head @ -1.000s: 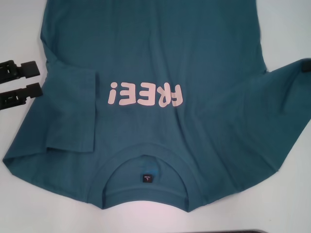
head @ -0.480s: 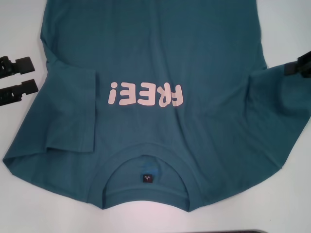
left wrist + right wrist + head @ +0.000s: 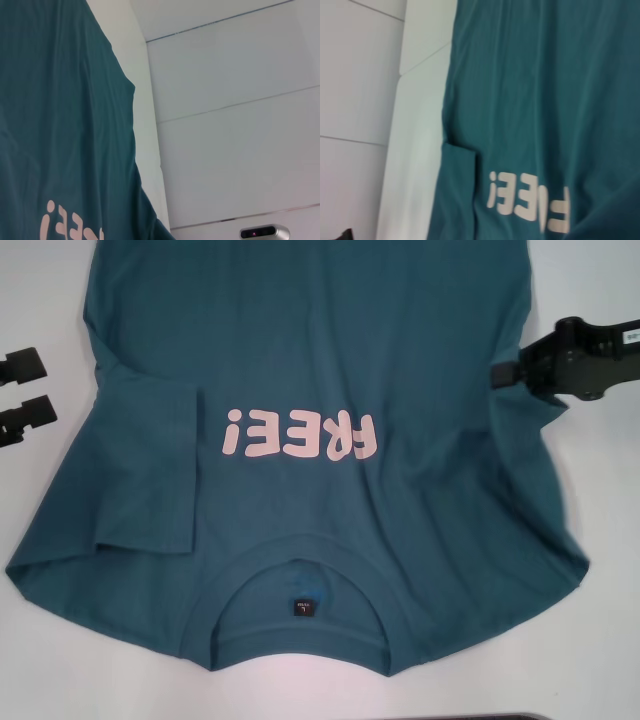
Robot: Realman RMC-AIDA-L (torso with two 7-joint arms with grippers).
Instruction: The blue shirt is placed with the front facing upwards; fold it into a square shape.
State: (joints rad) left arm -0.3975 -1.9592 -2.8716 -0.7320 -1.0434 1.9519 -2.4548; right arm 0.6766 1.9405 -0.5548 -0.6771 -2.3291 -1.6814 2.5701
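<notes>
Right gripper (image 3: 508, 373) pinching the blue shirt (image 3: 320, 360) sleeve; left gripper (image 3: 28, 390) spread apart, shirt just beside it.

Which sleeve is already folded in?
The left sleeve of the blue shirt, lying flat beside the print. The right gripper is carrying the other one.

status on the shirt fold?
Early. Done: the sleeve on the robot's left lies folded over the blue shirt. In hand: right gripper is at the other sleeve area, over the body. Left gripper sits beside the shirt. Left: the rest of the folds to a square.
</notes>
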